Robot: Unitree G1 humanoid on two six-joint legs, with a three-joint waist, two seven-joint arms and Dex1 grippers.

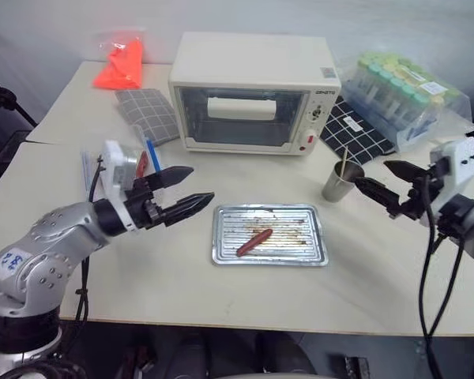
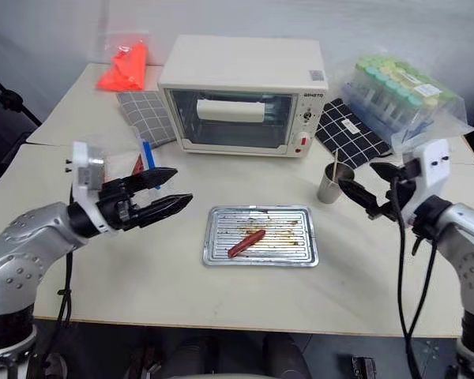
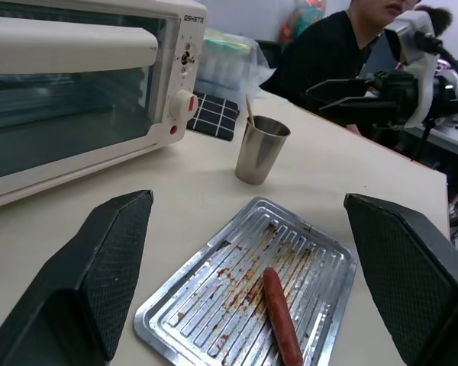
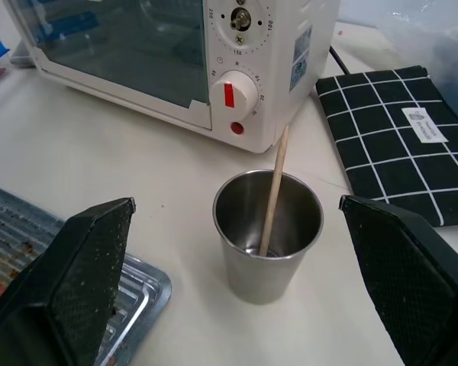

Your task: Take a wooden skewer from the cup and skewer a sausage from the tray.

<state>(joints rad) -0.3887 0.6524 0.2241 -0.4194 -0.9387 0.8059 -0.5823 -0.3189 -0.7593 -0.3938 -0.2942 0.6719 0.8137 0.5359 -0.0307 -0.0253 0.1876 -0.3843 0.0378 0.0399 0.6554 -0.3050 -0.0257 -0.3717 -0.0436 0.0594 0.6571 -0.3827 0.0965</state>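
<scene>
A two-armed robot faces a pale table (image 1: 221,292) where a shiny metal tray (image 1: 270,234) with brown greasy streaks lies at the centre, a single reddish-brown sausage (image 1: 253,242) resting diagonally on its ridged base. Just beyond the tray's right far corner stands the small steel cup (image 1: 338,182), and one wooden skewer (image 4: 274,189) leans upright inside it, its tip rising past the rim. The right gripper (image 1: 381,187) hovers level just to the right of the cup, its black fingers spread wide and pointing toward it, touching nothing. The left gripper (image 1: 188,193) hangs above the table just left of the tray, fingers likewise spread apart and empty. Behind the tray sits a cream toaster oven (image 1: 253,91), flanked by a black checked cloth (image 1: 355,130) and a bag of capped tubes (image 1: 399,91) on the right. A person in dark clothing (image 3: 328,57) sits beyond the table's right edge.
</scene>
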